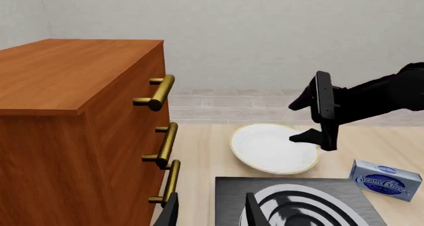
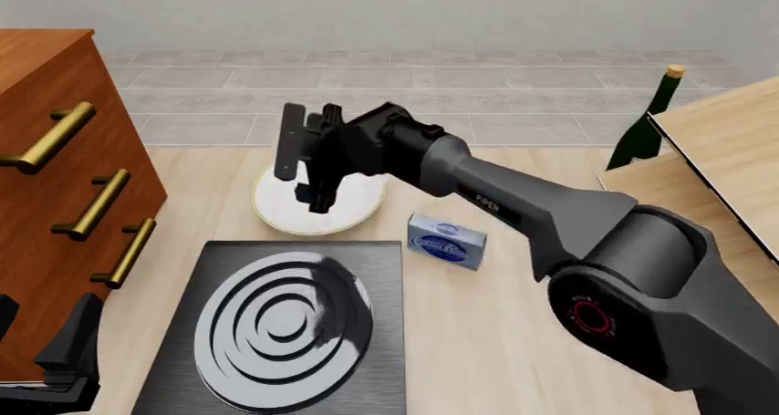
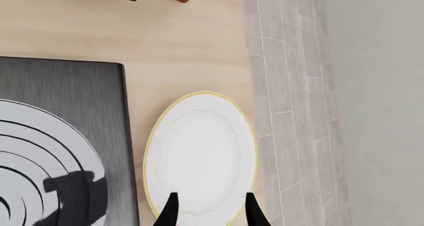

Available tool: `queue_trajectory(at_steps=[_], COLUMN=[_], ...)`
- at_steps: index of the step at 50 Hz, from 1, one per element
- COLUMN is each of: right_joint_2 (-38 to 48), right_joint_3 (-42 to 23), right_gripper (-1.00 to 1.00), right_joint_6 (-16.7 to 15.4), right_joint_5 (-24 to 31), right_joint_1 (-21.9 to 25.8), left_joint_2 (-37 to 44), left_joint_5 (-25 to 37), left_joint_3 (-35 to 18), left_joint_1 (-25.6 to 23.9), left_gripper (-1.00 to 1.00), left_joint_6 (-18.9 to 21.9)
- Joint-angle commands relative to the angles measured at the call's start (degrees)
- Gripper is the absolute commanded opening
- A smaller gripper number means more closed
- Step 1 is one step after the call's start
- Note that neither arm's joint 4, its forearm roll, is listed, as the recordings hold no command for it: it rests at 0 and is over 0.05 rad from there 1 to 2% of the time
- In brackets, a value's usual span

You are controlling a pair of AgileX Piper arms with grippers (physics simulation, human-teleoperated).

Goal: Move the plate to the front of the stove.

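Observation:
The white plate (image 2: 319, 210) with a gold rim lies on the table just beyond the far edge of the stove (image 2: 283, 328), a dark slab with a ringed burner. My right gripper (image 2: 306, 169) hovers over the plate, open, with nothing between its fingers. In the right wrist view its fingertips (image 3: 170, 212) frame one edge of the plate (image 3: 200, 151). The left wrist view shows the right gripper (image 1: 319, 119) with its lower finger close to the plate (image 1: 268, 147); contact is unclear. My left gripper (image 2: 58, 368) is open at the table's front left, near the stove (image 1: 298, 201).
A wooden dresser (image 2: 49, 160) with brass handles stands at the left. A small blue-white cream cheese box (image 2: 447, 240) lies right of the plate. A green bottle (image 2: 643, 128) and a raised wooden surface (image 2: 731, 150) are at the right.

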Motion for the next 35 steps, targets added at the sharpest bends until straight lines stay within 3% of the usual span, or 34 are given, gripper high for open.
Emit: queue_trajectory(at_steps=[1,14,21,31,35], right_joint_2=[-14.31,-22.33,-26.98,-32.93,-34.78], right_joint_3=[15.01,27.15,32.63,39.53,41.80], right_gripper=[1.00,1.00,1.00,1.00,1.00], right_joint_6=[-4.00,-5.00,-7.12,-9.96,-10.92], right_joint_5=[-5.38,-14.56,-19.39,-22.59,-23.27], right_joint_1=[-0.33,1.45,1.81,4.13,4.26], left_joint_2=[-0.54,-0.72,-0.60,-3.57,0.46], left_joint_5=[0.54,0.68,0.64,1.29,-0.05], left_joint_3=[-0.04,0.07,0.06,-0.29,0.00], left_joint_1=[0.08,0.14,0.15,1.69,2.50], left_gripper=[1.00,1.00,1.00,1.00,1.00], left_joint_6=[0.07,0.02,-0.02,1.78,-0.24])
